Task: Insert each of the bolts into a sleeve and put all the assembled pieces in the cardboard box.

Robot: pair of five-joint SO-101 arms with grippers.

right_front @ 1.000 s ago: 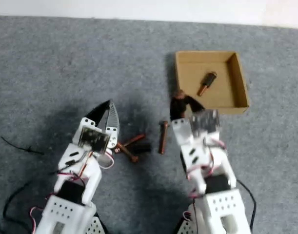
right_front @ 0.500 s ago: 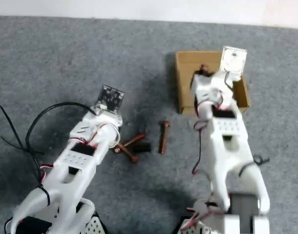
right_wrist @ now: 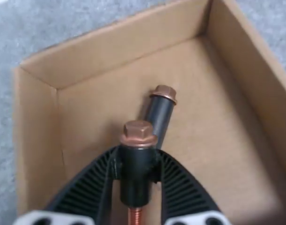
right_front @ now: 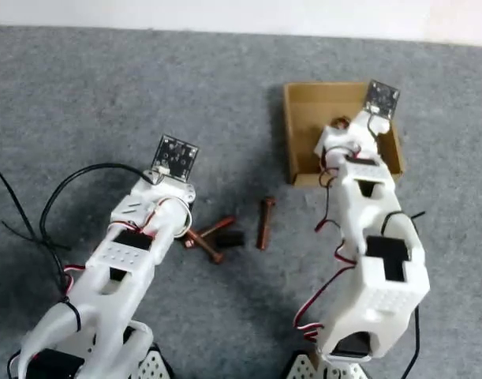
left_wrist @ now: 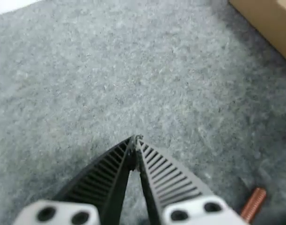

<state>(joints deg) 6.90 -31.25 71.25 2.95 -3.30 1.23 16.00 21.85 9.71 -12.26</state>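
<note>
My right gripper [right_wrist: 137, 158] is shut on a black sleeve [right_wrist: 135, 176] with a copper bolt through it, the hex head [right_wrist: 138, 133] sticking out past the fingers. It hangs over the floor of the cardboard box [right_wrist: 110, 49]. A second assembled sleeve and bolt [right_wrist: 160, 110] lies in the box just beyond it. My left gripper [left_wrist: 135, 141] is shut with nothing in it, low over bare carpet. In the high view, a loose bolt [right_front: 263, 223] lies between the arms. Two crossed bolts [right_front: 207, 234] and a black sleeve [right_front: 232, 238] lie beside the left arm.
Grey carpet covers the table. The cardboard box [right_front: 301, 118] stands at the back right, under the right arm's wrist. A black cable [right_front: 28, 221] loops at the left of the left arm. A bolt's end [left_wrist: 253, 205] and the box's corner [left_wrist: 269, 18] lie near my left gripper.
The right arm has stretched forward, carrying the sleeved bolt from in front of the box to over its inside. The left arm also reached forward, then stayed nearly still.
</note>
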